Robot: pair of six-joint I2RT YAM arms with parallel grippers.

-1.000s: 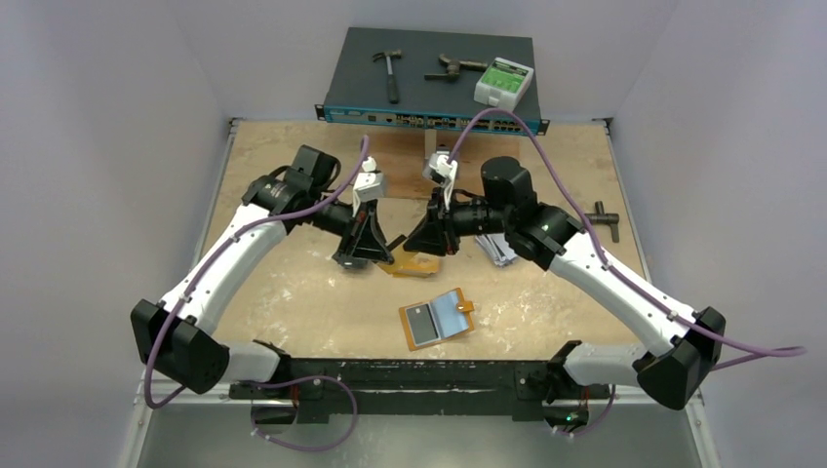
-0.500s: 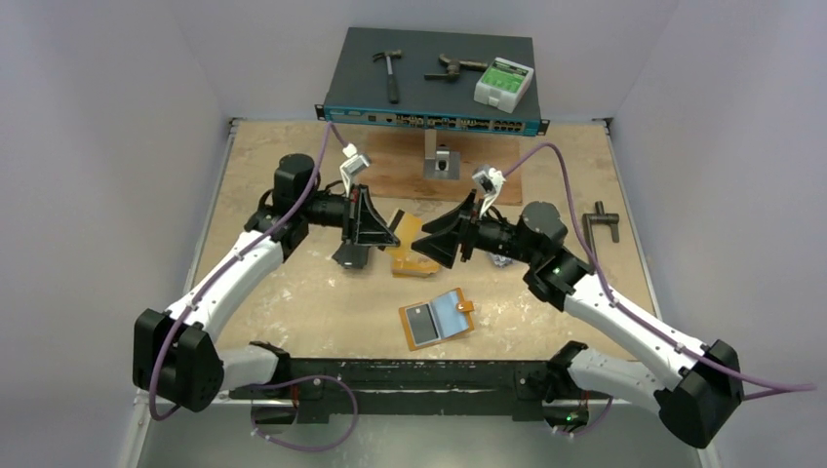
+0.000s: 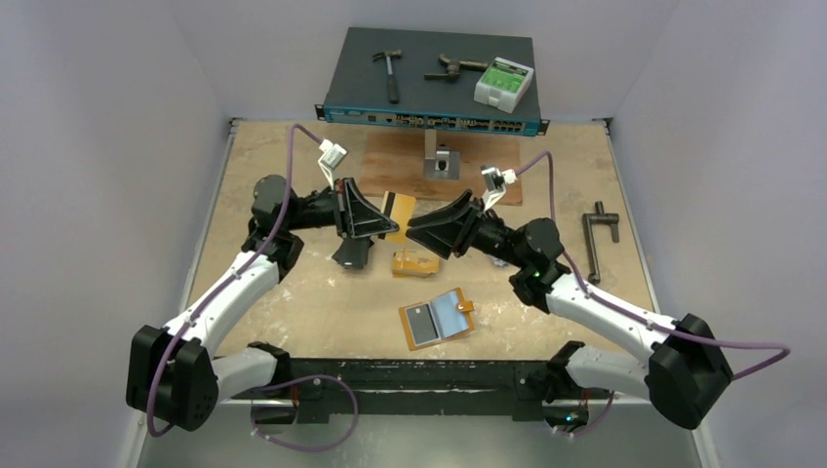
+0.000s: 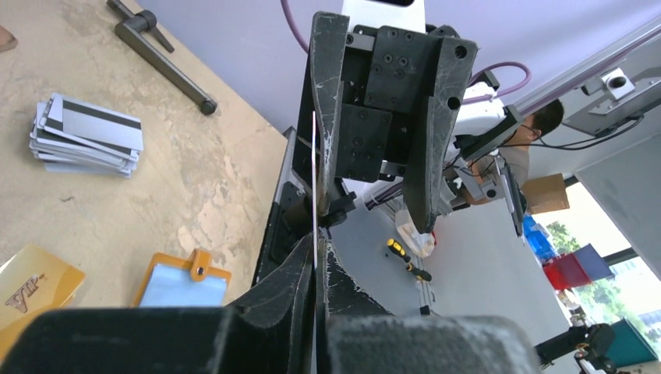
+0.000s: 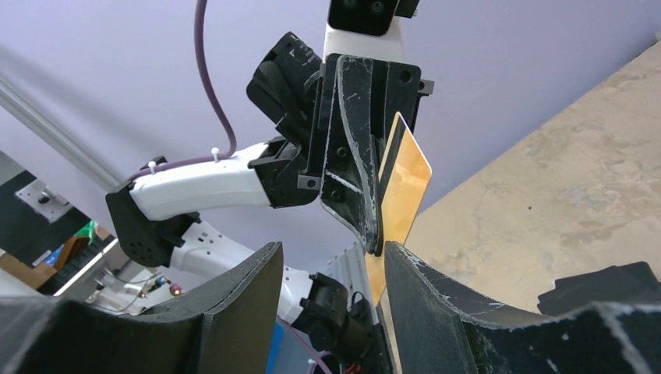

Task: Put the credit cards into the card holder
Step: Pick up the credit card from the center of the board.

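My left gripper (image 3: 388, 226) (image 4: 316, 241) is shut on a yellow-orange credit card (image 3: 398, 207) (image 5: 401, 187), held upright above the table and seen edge-on in the left wrist view. Facing it, my right gripper (image 3: 417, 236) (image 5: 331, 253) is open, and the card's lower corner reaches in along one of its fingers (image 5: 436, 304). The orange card holder (image 3: 463, 308) (image 4: 183, 280) lies open near the front edge, a silver-grey card in its left half. More yellow-orange cards (image 3: 414, 263) (image 4: 31, 292) lie below the grippers. A silver-grey stack (image 4: 86, 136) lies to the right.
At the back stands a dark network switch (image 3: 429, 97) carrying a hammer (image 3: 390, 73), pliers (image 3: 453, 66) and a green-white box (image 3: 504, 83). A metal block (image 3: 441, 161) sits on a wooden board (image 3: 395, 171). A black T-handle tool (image 3: 597, 229) lies at the right.
Both grippers rose a little higher above the table and turned, still facing each other. The left one brought a card up with it. The right gripper went from shut to open.
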